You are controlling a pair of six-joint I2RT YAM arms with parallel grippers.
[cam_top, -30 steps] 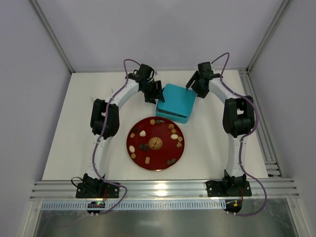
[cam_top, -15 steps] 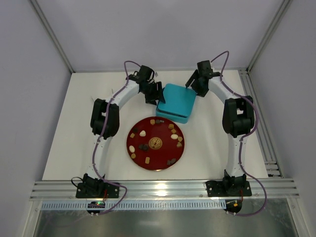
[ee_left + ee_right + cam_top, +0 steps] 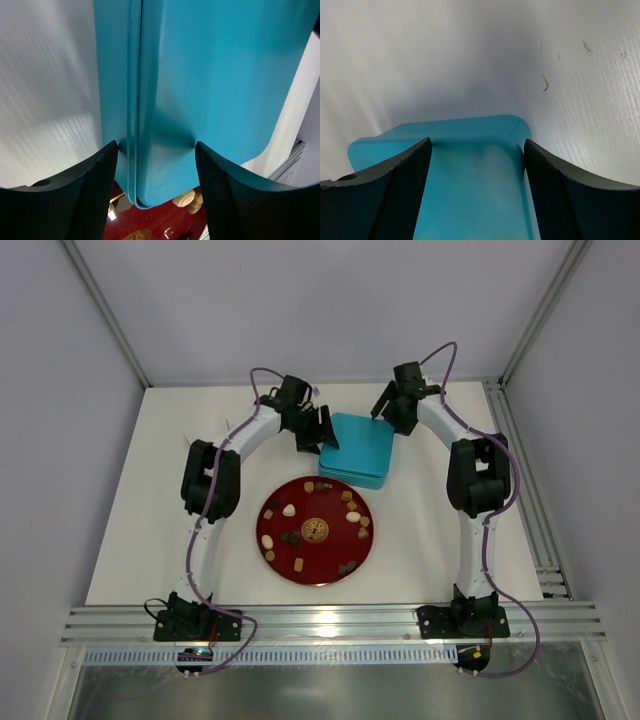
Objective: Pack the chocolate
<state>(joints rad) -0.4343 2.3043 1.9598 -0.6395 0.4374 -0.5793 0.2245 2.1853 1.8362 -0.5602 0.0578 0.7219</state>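
Observation:
The chocolate (image 3: 289, 510) lies as several small brown, tan and cream pieces on a round red plate (image 3: 330, 552) in the top view. A closed teal box (image 3: 358, 448) sits just behind the plate. My left gripper (image 3: 325, 430) is open at the box's left edge; in the left wrist view its jaws (image 3: 155, 147) straddle the box's (image 3: 215, 90) near corner, with the plate (image 3: 165, 222) and a cream piece (image 3: 185, 198) below. My right gripper (image 3: 385, 410) is open at the box's far right corner, its jaws (image 3: 477, 142) spanning the box's top (image 3: 470, 190).
The white table (image 3: 150, 500) is bounded by grey walls at the back and sides. An aluminium rail (image 3: 330, 622) runs along the near edge, and another rail (image 3: 520, 470) runs along the right side.
My right gripper has shifted slightly left and back at the box's far corner. My left gripper has edged a little closer to the box. The plate has not moved.

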